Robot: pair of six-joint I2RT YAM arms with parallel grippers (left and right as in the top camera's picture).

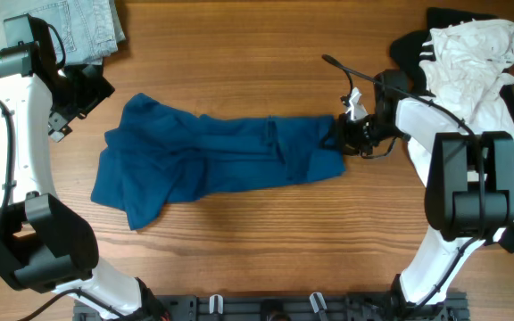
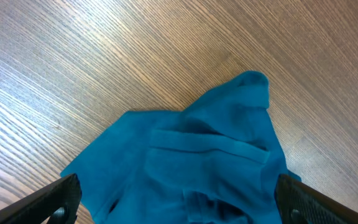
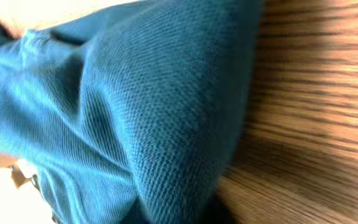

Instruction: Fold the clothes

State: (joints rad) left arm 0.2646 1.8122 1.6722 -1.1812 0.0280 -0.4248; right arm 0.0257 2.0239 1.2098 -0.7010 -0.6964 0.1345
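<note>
A blue garment [image 1: 212,156] lies crumpled and stretched lengthwise across the middle of the wooden table. My right gripper [image 1: 344,135] is at its right end and appears shut on the edge of the cloth. In the right wrist view the blue fabric [image 3: 135,112] covers the left and middle of the frame and hides the fingers. My left gripper [image 1: 78,107] hovers open and empty beyond the garment's upper left end. In the left wrist view its fingers [image 2: 178,183] are spread wide above the garment's end [image 2: 210,155].
Folded light-blue jeans [image 1: 70,27] lie at the back left corner. A pile of white and black clothes [image 1: 471,53] lies at the back right, beside the right arm. Bare wood [image 1: 239,259] lies in front of the garment.
</note>
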